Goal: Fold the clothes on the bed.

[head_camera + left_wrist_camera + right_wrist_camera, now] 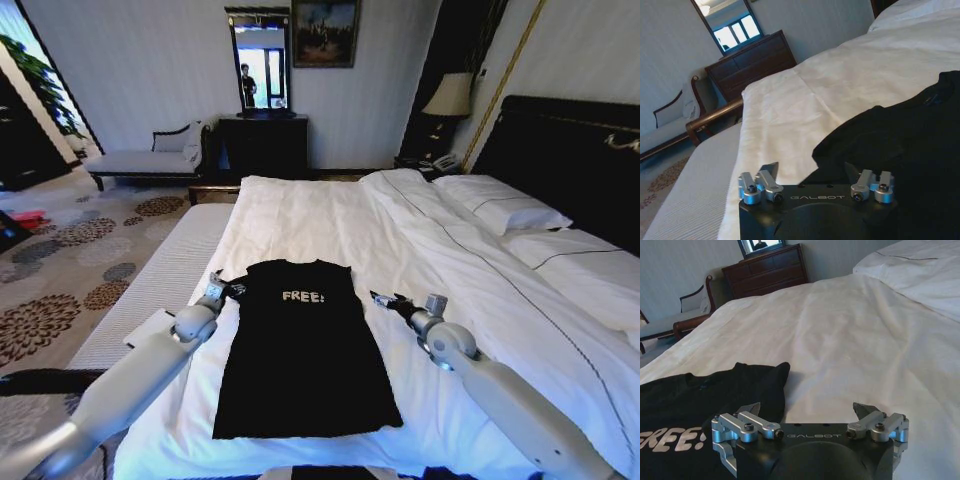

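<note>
The clothes, one black T-shirt [300, 350] with white "FREE!" lettering, lie flat on the white duvet of the bed [330, 215], sleeves tucked in so the outline is a long rectangle. My left gripper [225, 288] sits open at the shirt's left shoulder corner; in the left wrist view this gripper [811, 169] hovers over the black cloth [900, 135] with nothing held. Just off the right shoulder corner, my right gripper [385, 298] is also open. The right wrist view shows its gripper [806, 407] over bare duvet beside the shirt [705, 395].
White pillows [505, 205] and a dark headboard [570, 150] lie to the right. A dark dresser [262, 145] with a mirror and a pale chaise bench [150, 160] stand beyond the bed. A ribbed pale strip [160, 280] borders the duvet on the left.
</note>
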### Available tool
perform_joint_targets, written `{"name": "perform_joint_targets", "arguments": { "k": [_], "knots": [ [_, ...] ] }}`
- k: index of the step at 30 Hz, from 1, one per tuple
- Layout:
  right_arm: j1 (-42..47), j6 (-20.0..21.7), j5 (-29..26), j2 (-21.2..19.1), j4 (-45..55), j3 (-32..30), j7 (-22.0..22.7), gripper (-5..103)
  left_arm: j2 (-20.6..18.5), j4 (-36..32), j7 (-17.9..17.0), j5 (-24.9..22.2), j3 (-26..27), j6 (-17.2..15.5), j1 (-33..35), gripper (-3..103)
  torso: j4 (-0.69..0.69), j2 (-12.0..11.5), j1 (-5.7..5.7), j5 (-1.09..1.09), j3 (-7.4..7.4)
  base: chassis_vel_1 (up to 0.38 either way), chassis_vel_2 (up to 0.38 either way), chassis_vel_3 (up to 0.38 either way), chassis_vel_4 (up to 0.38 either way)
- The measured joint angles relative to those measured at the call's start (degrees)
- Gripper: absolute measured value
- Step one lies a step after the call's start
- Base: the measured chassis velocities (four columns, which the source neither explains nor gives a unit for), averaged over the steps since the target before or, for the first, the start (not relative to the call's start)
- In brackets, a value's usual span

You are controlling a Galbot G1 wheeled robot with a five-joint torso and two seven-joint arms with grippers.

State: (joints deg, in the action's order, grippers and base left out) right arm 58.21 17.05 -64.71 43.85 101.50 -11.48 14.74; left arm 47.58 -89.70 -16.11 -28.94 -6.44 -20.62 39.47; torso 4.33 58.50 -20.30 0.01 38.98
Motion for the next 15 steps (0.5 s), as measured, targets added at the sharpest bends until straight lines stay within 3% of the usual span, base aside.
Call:
{"name": "perform_joint_targets", "arguments": {
  "k": [7,8,10,11,15],
  "knots": [
    [0.5,-0.1,-0.1,-0.3,-0.3,-0.8,0.0,100,0.6,0.6,-0.2,0.0,-0.7,0.0,-0.3,44,-0.01,0.0,0.00,0.00,0.00,0.000,0.000,0.000,0.000],
    [0.5,-0.1,0.0,-0.3,-0.3,-0.8,0.0,100,0.6,0.8,-0.2,0.0,-0.8,0.0,-0.3,44,-0.01,0.0,0.00,0.00,0.00,0.000,0.000,0.000,0.000],
    [0.4,-0.1,0.0,-0.1,-0.5,-0.7,-0.1,100,1.5,1.9,-0.2,-0.1,-1.6,0.0,-0.8,34,-0.02,0.0,0.00,-0.01,0.00,0.000,0.000,0.000,0.000],
    [0.4,-0.1,0.0,-0.1,-0.5,-0.7,-0.1,100,1.5,1.9,-0.2,-0.1,-1.6,0.0,-0.8,34,-0.02,0.0,0.00,-0.01,0.00,0.000,0.000,0.000,0.000],
    [0.4,-0.2,0.0,0.0,-0.5,-0.5,-0.1,100,4.8,4.9,-1.0,-0.7,-3.8,-0.6,-2.7,18,0.00,0.0,0.00,-0.01,0.00,0.000,0.000,0.000,0.000]
  ]
}}
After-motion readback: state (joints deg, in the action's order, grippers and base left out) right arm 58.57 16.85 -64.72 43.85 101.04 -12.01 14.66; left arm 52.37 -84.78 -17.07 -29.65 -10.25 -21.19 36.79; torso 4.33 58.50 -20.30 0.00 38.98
